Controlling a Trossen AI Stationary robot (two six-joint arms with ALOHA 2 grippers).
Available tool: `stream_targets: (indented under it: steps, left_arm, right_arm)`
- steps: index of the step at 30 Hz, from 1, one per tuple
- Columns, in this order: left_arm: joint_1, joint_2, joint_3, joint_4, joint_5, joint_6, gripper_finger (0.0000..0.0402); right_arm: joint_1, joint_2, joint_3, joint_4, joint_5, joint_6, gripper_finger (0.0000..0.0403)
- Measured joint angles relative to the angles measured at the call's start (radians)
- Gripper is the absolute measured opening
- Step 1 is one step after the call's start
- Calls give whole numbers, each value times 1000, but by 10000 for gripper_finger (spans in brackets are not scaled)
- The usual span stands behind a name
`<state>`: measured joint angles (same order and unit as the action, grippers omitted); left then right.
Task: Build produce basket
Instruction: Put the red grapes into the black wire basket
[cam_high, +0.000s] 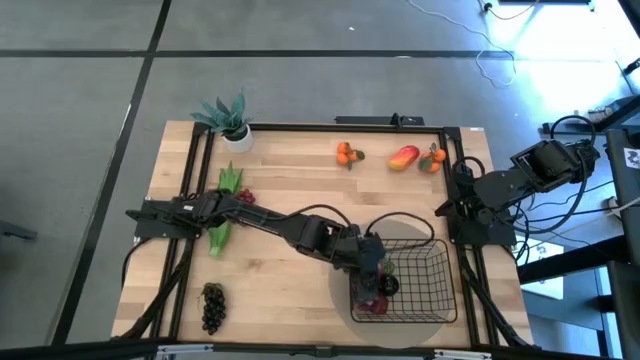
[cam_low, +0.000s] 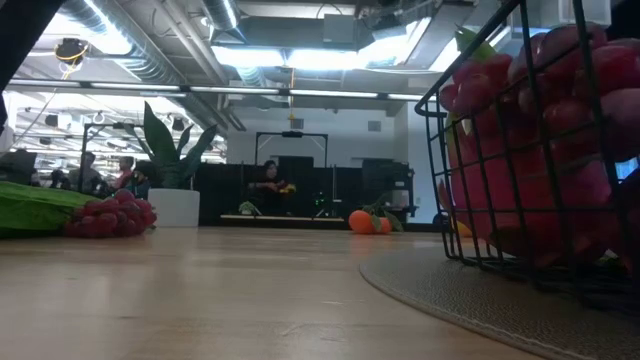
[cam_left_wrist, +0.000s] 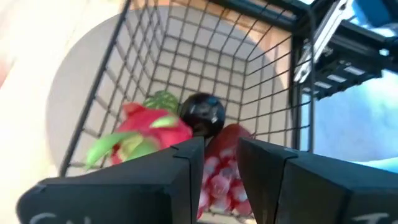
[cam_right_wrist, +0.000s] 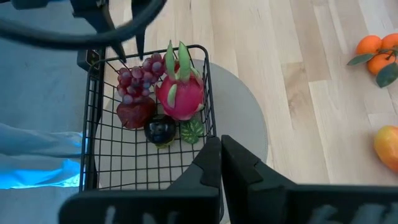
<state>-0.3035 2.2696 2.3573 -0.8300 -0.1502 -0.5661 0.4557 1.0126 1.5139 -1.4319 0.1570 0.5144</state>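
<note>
The basket (cam_high: 415, 280) serves as the reference point; it sits on a round grey mat (cam_high: 345, 275) on the wooden table (cam_high: 290, 180). Your left gripper (cam_high: 372, 272) hangs over the basket's corner nearest the left arm's side, fingers parted a little and holding nothing, directly above a red grape bunch (cam_left_wrist: 217, 180). That bunch sits high in the basket, touching a pink dragon fruit (cam_right_wrist: 181, 93) and a dark red fruit (cam_right_wrist: 134, 113) but not the dark round fruit (cam_right_wrist: 160, 129). The placing step therefore appears to be at its release stage.

To finish it well, lift your left gripper straight up until the fingers clear the wire rim before you swing away, since a sideways exit could catch the mesh and drag the basket off its mat.

Your right gripper (cam_right_wrist: 219, 155), fingers pressed together and empty, waits beyond the basket on the right arm's side.

Outside the basket, well apart from it, you have two tangerine clusters (cam_high: 347, 154) and (cam_high: 433, 157), a mango (cam_high: 403, 157), a dark grape bunch (cam_high: 212, 306), another red grape bunch (cam_high: 245, 197), and the green leafy stalk (cam_high: 224, 205). The mango and tangerines lie on the right arm's side of the table and look the easier reach for that arm.
</note>
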Motion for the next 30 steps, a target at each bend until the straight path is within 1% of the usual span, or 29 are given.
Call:
stream_targets:
  steps: [11,14,16,18,20,22,23,26,27,30]
  left_arm:
    - [2,-36,-1,-16,-13,1,81]
    - [2,-47,-2,-34,-20,27,81]
    - [3,-60,-2,-42,-53,36,81]
    - [5,-79,-2,-94,-99,37,81]
    - [9,-102,-1,-114,-158,23,81]
    - [11,-132,-2,-181,-225,13,81]
    - [13,-146,-1,-177,-248,0,81]
    - [22,-187,-1,-265,-287,-40,81]
    - [26,-198,-1,-270,-287,-56,81]
    - [41,-225,-1,-362,-293,-92,81]
  right_arm:
    - [0,0,0,0,0,0,0]
    - [0,0,0,0,0,0,0]
    - [0,0,0,0,0,0,0]
    - [0,0,0,0,9,0,0]
    - [0,0,0,1,27,0,0]
    - [0,-1,0,4,33,0,0]
    - [0,-1,0,8,34,0,0]
    - [0,2,0,29,36,0,0]
    - [0,4,0,32,42,0,0]
    - [0,14,0,32,101,4,0]
